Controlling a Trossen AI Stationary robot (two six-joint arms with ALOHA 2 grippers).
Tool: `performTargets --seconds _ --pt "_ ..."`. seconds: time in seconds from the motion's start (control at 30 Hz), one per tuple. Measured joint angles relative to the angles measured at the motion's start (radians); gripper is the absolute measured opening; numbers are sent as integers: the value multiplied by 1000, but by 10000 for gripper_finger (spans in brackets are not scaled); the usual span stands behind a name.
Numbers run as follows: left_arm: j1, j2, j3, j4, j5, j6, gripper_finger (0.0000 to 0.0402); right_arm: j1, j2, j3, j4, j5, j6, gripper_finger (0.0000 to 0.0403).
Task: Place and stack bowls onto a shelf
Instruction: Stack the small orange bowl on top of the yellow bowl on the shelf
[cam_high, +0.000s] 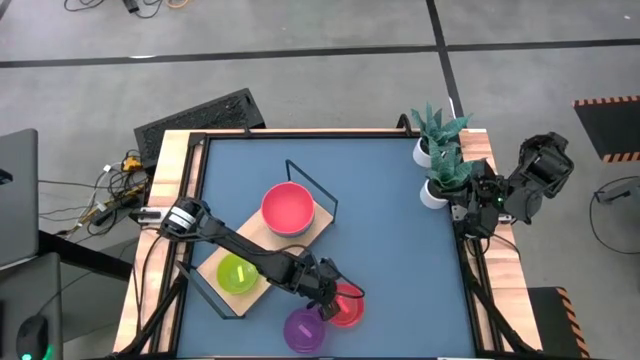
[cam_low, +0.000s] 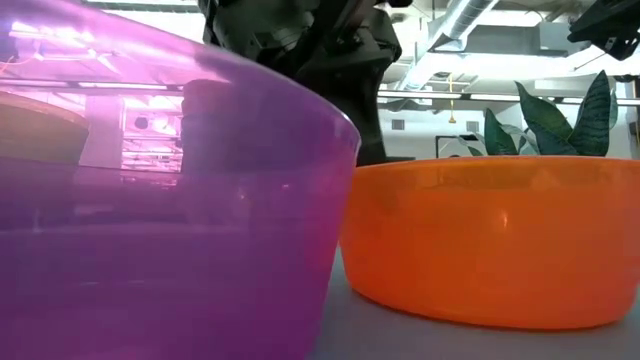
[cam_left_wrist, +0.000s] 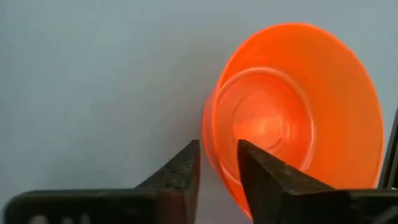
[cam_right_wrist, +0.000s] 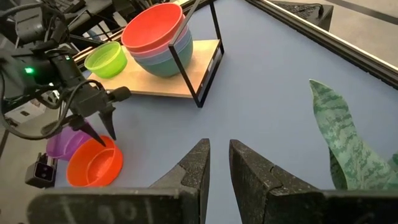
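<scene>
the left claw reaches down over the near edge of the blue surface, its two dark fingers straddling the rim of a small red-orange bowl. one finger sits outside the wall and the other just inside, with a narrow gap between them. they look to be closing on the rim rather than already pinching it, so the bowl cannot yet be called held. the bowl sits upright on the surface, and a rim grip suits it because its thin wall fits between the fingers.

just beside the claw, on its other side, a small purple bowl also waits on the surface, close to the red-orange one but apart from it.

farther from the claw, back along its arm, lies the shelf, a light wooden board with a thin black wire frame. a small lime green bowl sits on its nearer end. at the far end a stack of larger bowls is nested, red on top, likely to save room.

well across the surface, the right claw waits near two potted plants, fingers slightly apart and holding nothing.
</scene>
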Motion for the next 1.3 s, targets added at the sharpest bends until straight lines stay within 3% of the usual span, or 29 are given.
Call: performTargets --seconds 0.2,0.8,1.1,1.3 --pt "6 0 0 0 1 -22 9 0 0 0 -1 0 0 88" --pt "71 -40 0 70 8 -81 0 0 0 0 -1 0 -1 88" --pt "84 -189 2 28 79 -33 0 0 0 0 -3 0 -1 88" --pt "79 -320 2 -128 119 -25 0 0 0 0 -25 1 -1 88"
